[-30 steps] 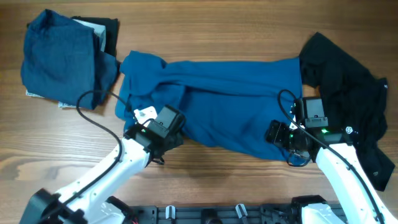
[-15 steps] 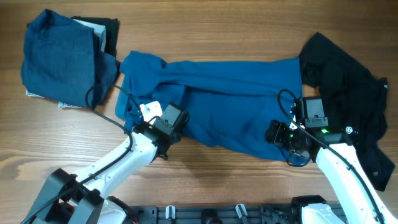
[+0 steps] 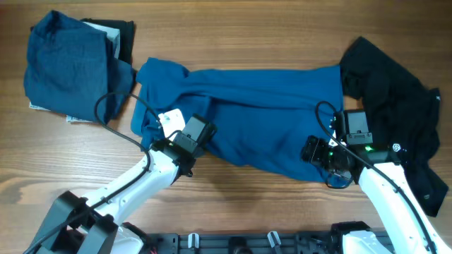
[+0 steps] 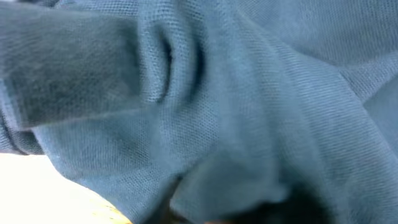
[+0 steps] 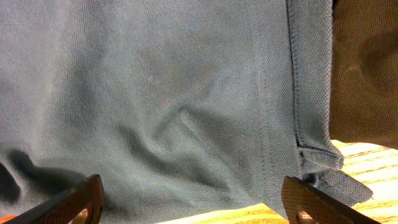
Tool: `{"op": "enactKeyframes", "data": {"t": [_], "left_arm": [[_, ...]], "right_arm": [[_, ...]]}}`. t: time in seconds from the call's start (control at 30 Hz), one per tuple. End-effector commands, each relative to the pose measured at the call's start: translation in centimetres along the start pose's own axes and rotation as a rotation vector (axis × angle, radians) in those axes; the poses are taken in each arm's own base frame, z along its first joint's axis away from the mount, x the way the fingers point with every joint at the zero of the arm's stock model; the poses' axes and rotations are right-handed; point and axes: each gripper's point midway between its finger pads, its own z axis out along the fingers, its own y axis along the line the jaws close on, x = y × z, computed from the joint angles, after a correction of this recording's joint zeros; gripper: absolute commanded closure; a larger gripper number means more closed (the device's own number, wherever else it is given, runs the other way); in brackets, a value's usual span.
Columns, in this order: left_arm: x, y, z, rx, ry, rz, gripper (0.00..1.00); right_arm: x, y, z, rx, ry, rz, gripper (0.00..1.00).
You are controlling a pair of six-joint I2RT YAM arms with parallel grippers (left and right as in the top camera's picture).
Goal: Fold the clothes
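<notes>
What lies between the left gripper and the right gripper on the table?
Only the blue shirt lies there. The overhead view shows its cloth spread unbroken from the left gripper to the right gripper.

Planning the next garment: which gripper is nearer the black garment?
Right. The right gripper sits close beside the black garment; the left gripper is far across the blue shirt.

Your left arm (image 3: 120,194) and right arm (image 3: 392,201) both have white links, black wrist blocks and thin black cables (image 3: 97,113) looping off them. A green light (image 3: 368,148) glows on the right wrist. The right gripper (image 5: 194,204) has dark fingers (image 5: 314,200).
</notes>
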Motion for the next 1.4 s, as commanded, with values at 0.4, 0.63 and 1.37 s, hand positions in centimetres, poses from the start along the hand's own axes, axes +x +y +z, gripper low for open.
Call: {"op": "enactKeyframes", "data": {"t": [0.4, 0.63, 1.37], "left_arm": [[-5.2, 0.9, -9.2, 0.118, -0.055, -0.054, 0.96], [-7.8, 4.8, -10.5, 0.096, -0.117, -0.2, 0.96], [-9.9, 7.1, -9.3, 0.054, -0.139, -0.314, 0.96]], "right_arm": [[1.3, 0.8, 0.1, -0.048, 0.06, -0.015, 0.17], [1.4, 0.2, 0.5, -0.016, 0.074, -0.04, 0.28], [4.9, 0.5, 1.2, -0.035, 0.267, 0.007, 0.34]]}}
